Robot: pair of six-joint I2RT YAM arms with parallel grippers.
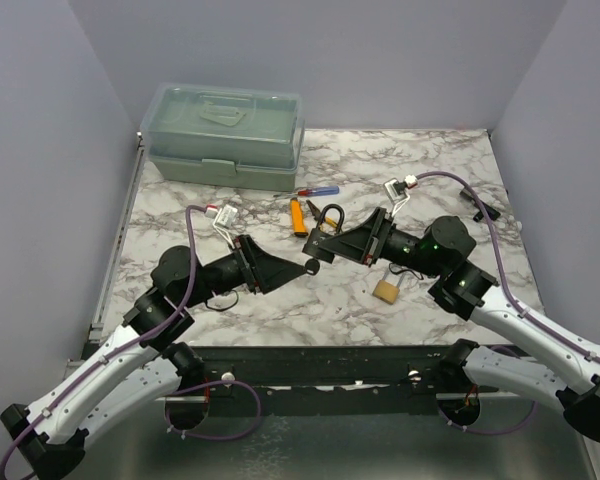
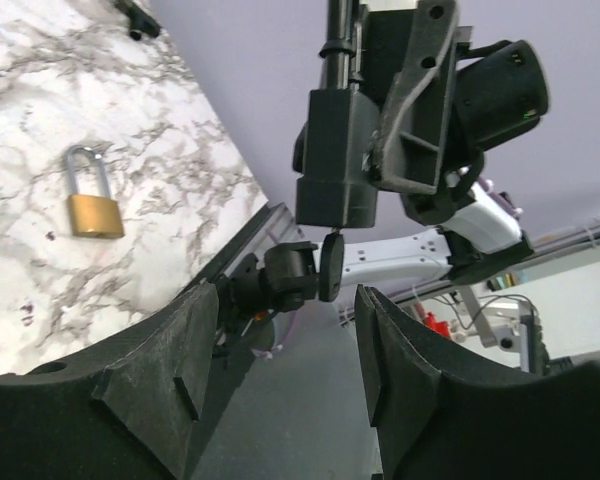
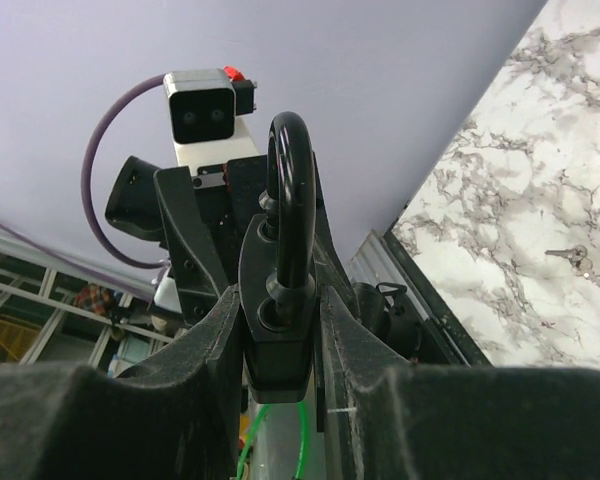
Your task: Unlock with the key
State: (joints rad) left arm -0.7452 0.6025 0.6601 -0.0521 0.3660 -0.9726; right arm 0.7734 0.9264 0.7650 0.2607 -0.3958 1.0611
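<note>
Padlock [image 3: 277,300], black, is clamped in the right gripper [image 3: 280,340] above the table [image 1: 310,312], its key [image 2: 331,267] pointing at the left gripper [image 2: 285,300] — jaws apart, just short of the key's head. Around: green toolbox [image 1: 225,135] at the back, brass padlock [image 2: 93,200], screwdriver [image 1: 318,191]. Small loose keys [image 3: 568,258] show only from the right wrist.

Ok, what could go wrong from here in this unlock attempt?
The key seems seated in the black padlock, but the left gripper stands open just short of its head without touching, so it might slip out. Closing off-centre could twist the padlock in the right gripper, which is shut on its body. The two grippers are nose to nose, so a bump is possible.
</note>
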